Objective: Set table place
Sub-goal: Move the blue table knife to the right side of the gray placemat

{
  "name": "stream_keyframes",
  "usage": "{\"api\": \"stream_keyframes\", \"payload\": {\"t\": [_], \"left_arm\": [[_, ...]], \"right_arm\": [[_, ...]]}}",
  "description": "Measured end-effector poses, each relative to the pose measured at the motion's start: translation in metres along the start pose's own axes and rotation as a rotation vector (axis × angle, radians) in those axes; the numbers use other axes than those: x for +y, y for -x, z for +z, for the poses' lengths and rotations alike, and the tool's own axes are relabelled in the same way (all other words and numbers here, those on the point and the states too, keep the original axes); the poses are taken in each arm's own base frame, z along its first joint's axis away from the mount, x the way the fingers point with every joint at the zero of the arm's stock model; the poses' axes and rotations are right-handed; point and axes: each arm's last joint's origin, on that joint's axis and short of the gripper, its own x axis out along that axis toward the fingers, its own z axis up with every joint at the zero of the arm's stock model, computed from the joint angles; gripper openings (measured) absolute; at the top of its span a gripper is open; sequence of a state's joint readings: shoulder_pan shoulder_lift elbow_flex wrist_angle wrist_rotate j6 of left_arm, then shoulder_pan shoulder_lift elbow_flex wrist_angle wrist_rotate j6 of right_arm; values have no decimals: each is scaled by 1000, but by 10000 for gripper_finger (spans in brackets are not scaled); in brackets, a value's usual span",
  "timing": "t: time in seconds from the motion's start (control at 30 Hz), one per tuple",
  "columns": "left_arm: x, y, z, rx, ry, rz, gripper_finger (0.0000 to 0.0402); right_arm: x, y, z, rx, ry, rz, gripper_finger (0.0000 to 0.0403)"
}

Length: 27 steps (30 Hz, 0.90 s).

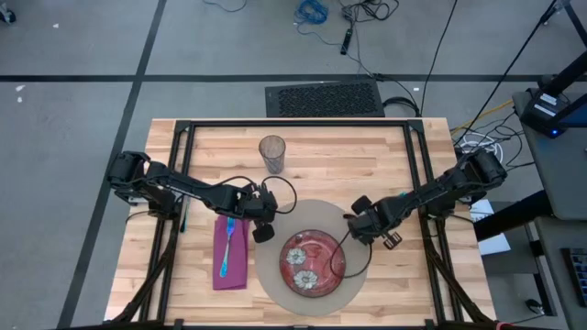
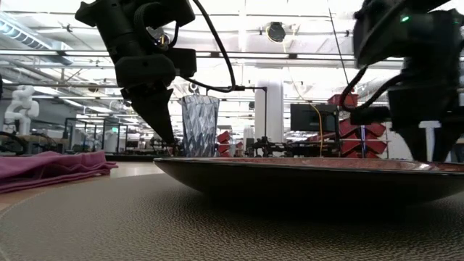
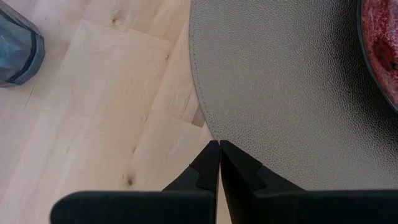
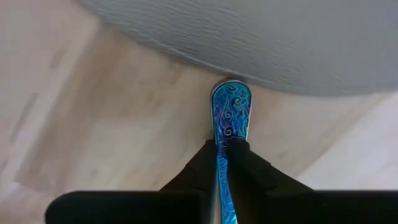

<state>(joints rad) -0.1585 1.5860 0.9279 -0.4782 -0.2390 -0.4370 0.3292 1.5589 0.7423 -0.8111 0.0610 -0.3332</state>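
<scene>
The round grey-tan mat (image 1: 275, 275) lies on the table (image 1: 367, 156) with the red patterned plate (image 1: 312, 260) on it. The purple napkin (image 1: 237, 266) lies left of the mat, with blue and pink cutlery (image 1: 227, 247) on top. The clear glass (image 1: 272, 153) stands at the far side. My left gripper (image 3: 219, 144) is shut, its tips at the mat's left edge (image 3: 205, 118). My right gripper (image 4: 225, 144) points down beside the mat's right far edge (image 4: 261, 68) and is shut on a blue patterned cutlery piece (image 4: 229, 115). My left gripper's shut tips stand right at the mat's edge; I cannot tell whether they touch it. My right gripper pinches the blue cutlery piece between its two fingers, from above, the fingers lying along it. Its rounded end (image 4: 231, 99) sticks out past the fingertips, just off the mat's edge, over bare wood.
Bare wood (image 1: 404, 284) shows right of the mat. The table's black frame bars (image 1: 422, 174) run along the far side and both ends. A dark floor grille (image 1: 323, 98) lies beyond the table's far edge.
</scene>
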Motion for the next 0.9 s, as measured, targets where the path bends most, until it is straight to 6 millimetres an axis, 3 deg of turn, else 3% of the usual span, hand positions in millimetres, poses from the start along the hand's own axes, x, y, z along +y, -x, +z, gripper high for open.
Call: {"api": "stream_keyframes", "payload": {"t": [0.47,0.9], "left_arm": [[0,0,0,0,2,0,0],[-1,0,1,-12,9,-6,0]], "right_arm": [[50,2,12,-2,208,-70,17],[68,9,21,-55,226,-54,18]]}}
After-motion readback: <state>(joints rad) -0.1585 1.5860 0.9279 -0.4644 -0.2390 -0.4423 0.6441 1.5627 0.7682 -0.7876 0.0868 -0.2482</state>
